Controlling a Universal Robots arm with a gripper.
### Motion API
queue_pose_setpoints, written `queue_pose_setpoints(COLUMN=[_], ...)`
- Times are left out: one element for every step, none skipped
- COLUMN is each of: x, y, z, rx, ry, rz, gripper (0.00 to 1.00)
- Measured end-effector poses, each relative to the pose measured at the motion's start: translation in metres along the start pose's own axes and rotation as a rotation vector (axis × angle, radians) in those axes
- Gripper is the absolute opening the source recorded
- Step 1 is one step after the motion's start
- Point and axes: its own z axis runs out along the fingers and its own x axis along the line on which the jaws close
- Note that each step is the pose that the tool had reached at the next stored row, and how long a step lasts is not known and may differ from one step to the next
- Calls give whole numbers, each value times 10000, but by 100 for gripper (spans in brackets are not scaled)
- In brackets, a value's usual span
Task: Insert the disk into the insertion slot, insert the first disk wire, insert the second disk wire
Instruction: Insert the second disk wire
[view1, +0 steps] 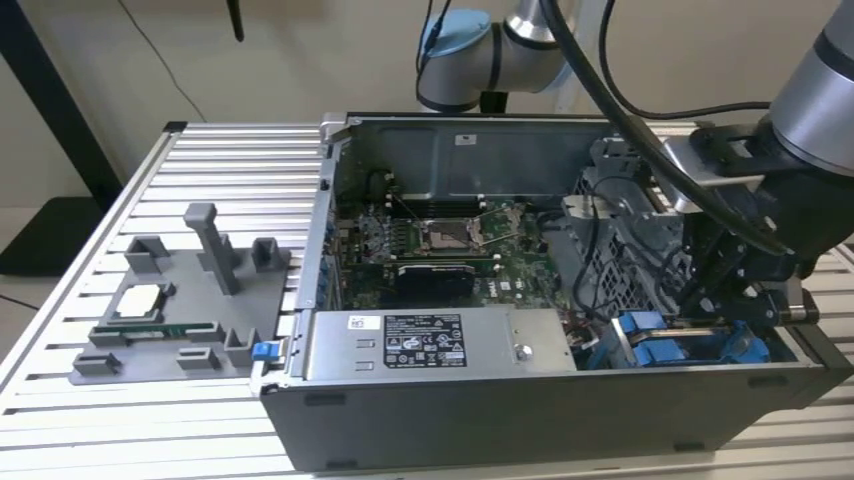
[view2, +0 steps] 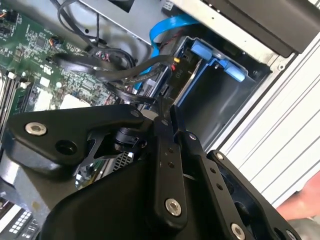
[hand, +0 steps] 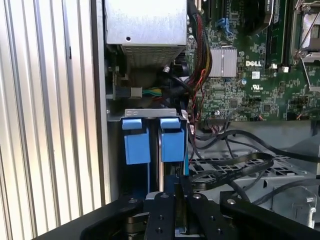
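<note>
The disk (hand: 160, 172) stands on edge in the insertion slot (view1: 663, 347) of the drive cage, at the case's front corner on the exterior view's right. Its blue carrier tabs (hand: 136, 140) face outward. A black plug with red and yellow leads (view2: 176, 66) sits against the disk's end. My gripper (view2: 165, 104) reaches down right behind that end, fingers (hand: 165, 200) drawn close together near a disk wire, a thin blue cable (view2: 167, 24) that curves in from the case. Whether its plug is seated is hidden by the fingers.
The grey power supply box (view1: 427, 345) lies along the case's front wall, with the motherboard (view1: 441, 240) behind it. Loose black cables (hand: 235, 160) drape over the cage. A grey fixture tray (view1: 174, 310) with parts sits on the slatted table (view1: 80, 420) at the exterior view's left.
</note>
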Motion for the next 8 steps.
queue_pose_setpoints(x=[-1, -1, -2, -4, -6, -9, -12, -16], y=[-26, -39, -44, -44, -44, -44, -44, -44], z=[7, 12, 13, 14, 15, 15, 18, 21], rx=[2, 2, 2, 2, 3, 5, 6, 7], ry=[1, -2, -1, -1, 0, 2, 0, 1], rz=[-1, -1, -1, -1, 7, 20, 36, 49], gripper=[0, 0, 0, 0, 0, 0, 0, 0])
